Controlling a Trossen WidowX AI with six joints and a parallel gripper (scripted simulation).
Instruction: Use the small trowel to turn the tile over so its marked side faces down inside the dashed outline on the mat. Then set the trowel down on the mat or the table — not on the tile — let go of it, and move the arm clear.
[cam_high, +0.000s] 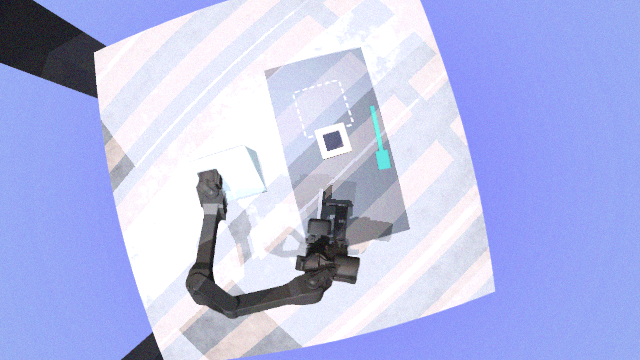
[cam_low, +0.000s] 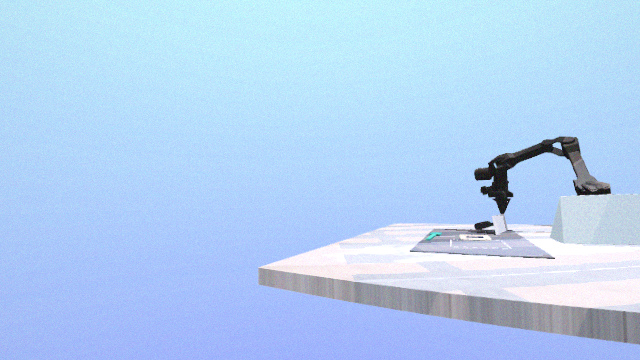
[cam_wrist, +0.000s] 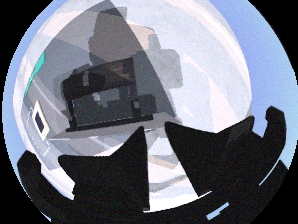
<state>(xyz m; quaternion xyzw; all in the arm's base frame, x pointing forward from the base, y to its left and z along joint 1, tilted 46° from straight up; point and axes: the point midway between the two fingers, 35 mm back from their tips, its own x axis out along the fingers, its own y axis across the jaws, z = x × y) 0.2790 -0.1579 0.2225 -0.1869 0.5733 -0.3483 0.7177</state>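
Note:
The trowel, seemingly the tool with a light plate blade and black U-shaped handle (cam_high: 321, 204) (cam_low: 500, 225) (cam_wrist: 125, 72), stands with its blade on edge, slightly tilted, at the mat's near end. Its handle sticks out sideways. My gripper (cam_low: 502, 214) (cam_wrist: 154, 128) points down at the blade's upper edge; its fingertips stand a narrow gap apart, and I see nothing clamped between them. Contact with the blade is unclear. The white tile (cam_high: 320, 145) (cam_wrist: 36, 111) lies flat, its dark square up, mostly outside the dashed outline (cam_high: 339, 81), one corner at its near edge.
A teal flat tool with a long thin handle (cam_high: 383, 159) (cam_low: 433, 235) (cam_wrist: 34, 75) lies along the mat's right edge in the top view. The grey mat (cam_high: 280, 95) (cam_low: 425, 246) lies on the patterned table (cam_high: 440, 240). The pale block (cam_high: 250, 172) (cam_low: 595, 220) is under the arm's base.

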